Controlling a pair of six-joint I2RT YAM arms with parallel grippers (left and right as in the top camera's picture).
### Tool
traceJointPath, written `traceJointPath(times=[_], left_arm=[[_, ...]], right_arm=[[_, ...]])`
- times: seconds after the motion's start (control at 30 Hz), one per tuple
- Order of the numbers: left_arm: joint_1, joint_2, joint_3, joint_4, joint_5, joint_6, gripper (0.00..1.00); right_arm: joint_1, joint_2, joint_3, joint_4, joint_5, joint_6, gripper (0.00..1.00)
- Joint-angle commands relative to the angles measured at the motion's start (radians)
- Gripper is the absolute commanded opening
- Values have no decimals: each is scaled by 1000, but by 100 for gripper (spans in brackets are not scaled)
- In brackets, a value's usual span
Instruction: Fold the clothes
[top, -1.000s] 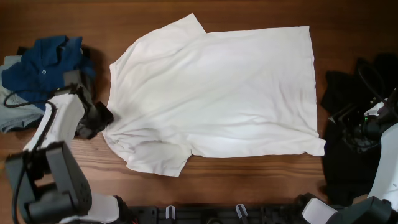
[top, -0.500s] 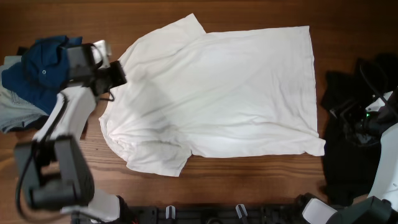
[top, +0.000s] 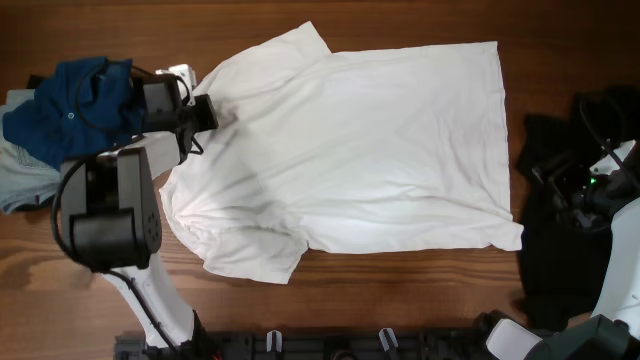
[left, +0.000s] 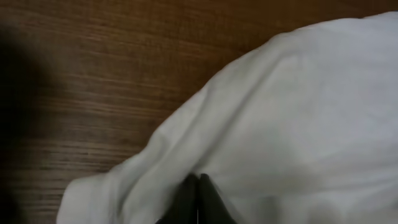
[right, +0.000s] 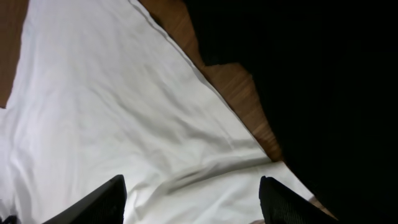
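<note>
Nearest the robot's base, bare wooden table (top: 400, 300) showed below the white shirt (top: 350, 150). The shirt lay spread flat mid-table, hem toward the right, one sleeve at the near-left corner and one at the far left. The right gripper (right: 194, 202) hung over the shirt's hem edge beside the black garment heap (top: 545, 270) — jaws spread wide, holding nothing. Farther back, the left gripper (top: 207, 112) sat at the shirt's left edge near the far sleeve, its fingers (left: 186, 205) clenched together against the cloth — whether fabric was pinched between them could not be told. A dark blue polo (top: 75, 105) lay just left of it.
</note>
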Motion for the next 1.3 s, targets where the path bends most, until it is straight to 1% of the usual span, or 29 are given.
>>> traceJointPath(times=[0.0, 0.07, 0.13, 0.2, 0.27, 0.33, 0.37, 0.5, 0.53, 0.57, 0.67, 0.7, 0.83, 0.9, 0.93, 1.03, 1.13, 1.17, 1.27], left_arm=[[40, 101, 14, 80, -122, -112, 4], [55, 105, 58, 82, -116, -169, 4], [63, 104, 117, 75, -64, -171, 4], [63, 104, 194, 26, -21, -171, 4], [62, 103, 282, -53, 26, -170, 5], [61, 99, 360, -143, 89, -170, 8], [61, 93, 388, -181, 105, -170, 10], [62, 40, 443, -304, 116, -169, 20], [63, 15, 444, -337, 116, -166, 24], [64, -13, 444, -377, 116, -166, 25], [65, -105, 444, -530, 116, -166, 34], [65, -139, 444, -588, 115, -166, 35], [65, -289, 444, -892, 99, -173, 37], [65, -336, 444, -1032, 92, -220, 36], [65, -353, 443, -1138, 92, -251, 34], [62, -356, 426, -1366, 97, -298, 31], [58, -357, 365, -1479, 97, -298, 32], [58, -357, 333, -1506, 97, -298, 32], [50, -357, 232, -1538, 101, -298, 33]], right_arm=[[10, -8, -10, 28, -51, -14, 69], [40, -8, -11, 49, -52, -23, 69], [81, -8, -11, 64, -51, -44, 69], [131, -8, -12, 84, -48, -82, 68], [182, -7, -12, 103, -35, -104, 69], [216, -4, -12, 103, 18, -84, 70], [227, -1, -12, 99, 53, -72, 72], [233, 34, -12, 27, 166, -36, 73], [233, 50, -12, 4, 191, -32, 72], [233, 68, -13, -16, 207, -28, 72], [233, 125, -13, -59, 213, -5, 72], [233, 145, -13, -64, 213, 8, 71], [231, 214, -13, -58, 208, 57, 67], [230, 222, -13, -51, 204, 68, 68], [230, 222, -13, -42, 185, 66, 68], [230, 222, -13, -35, 156, 65, 69], [230, 222, -13, -36, 151, 64, 70], [230, 222, -13, -36, 151, 60, 72], [230, 222, -13, -35, 151, 57, 73]])
